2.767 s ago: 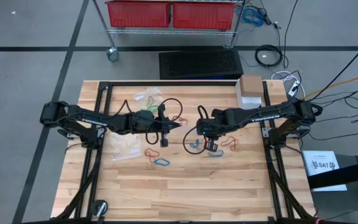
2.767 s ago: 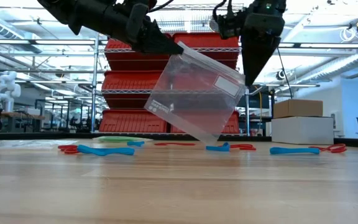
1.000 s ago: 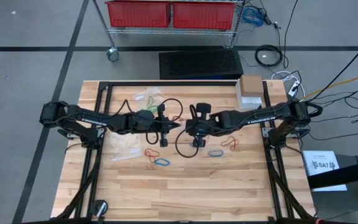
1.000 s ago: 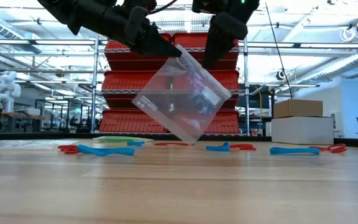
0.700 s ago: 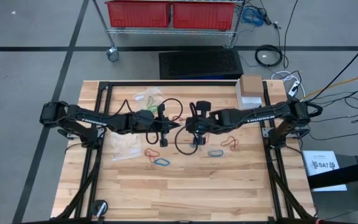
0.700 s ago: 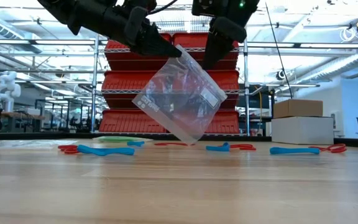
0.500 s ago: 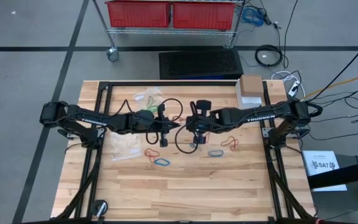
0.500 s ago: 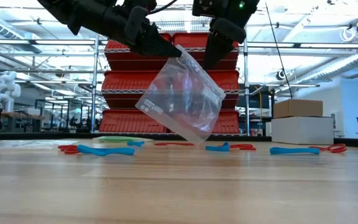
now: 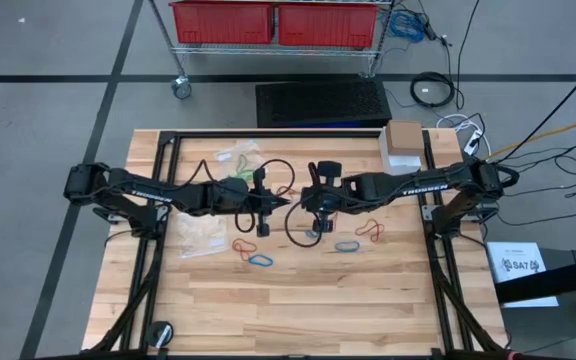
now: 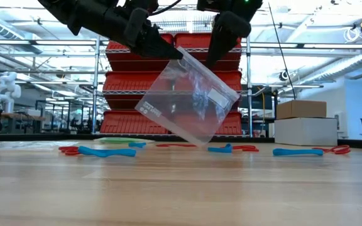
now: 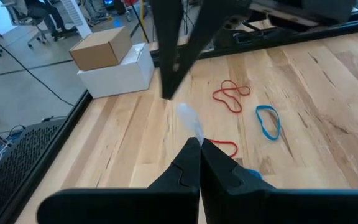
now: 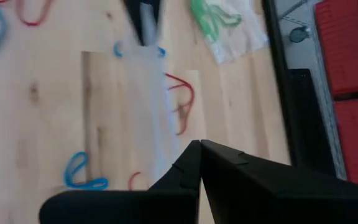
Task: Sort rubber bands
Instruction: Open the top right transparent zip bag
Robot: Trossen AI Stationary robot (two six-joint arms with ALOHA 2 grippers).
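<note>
I can read "TROSSEN" in white along each arm from above; the print on the clear bag [image 10: 190, 103] is too small to make out. My left gripper [image 10: 176, 51] is clenched on the bag's top corner, holding it tilted above the table [image 9: 368, 300]. My right gripper [image 10: 211, 61] is closed too, tips at the bag's top edge, though I can't confirm it pinches the film. The rubber bands [image 10: 105, 151] lie scattered on the wood.

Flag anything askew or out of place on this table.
The small clear plastic bag hangs tilted in mid-air, pinched by the left claw. Thin red and blue rubber bands lie scattered loose below.
</note>
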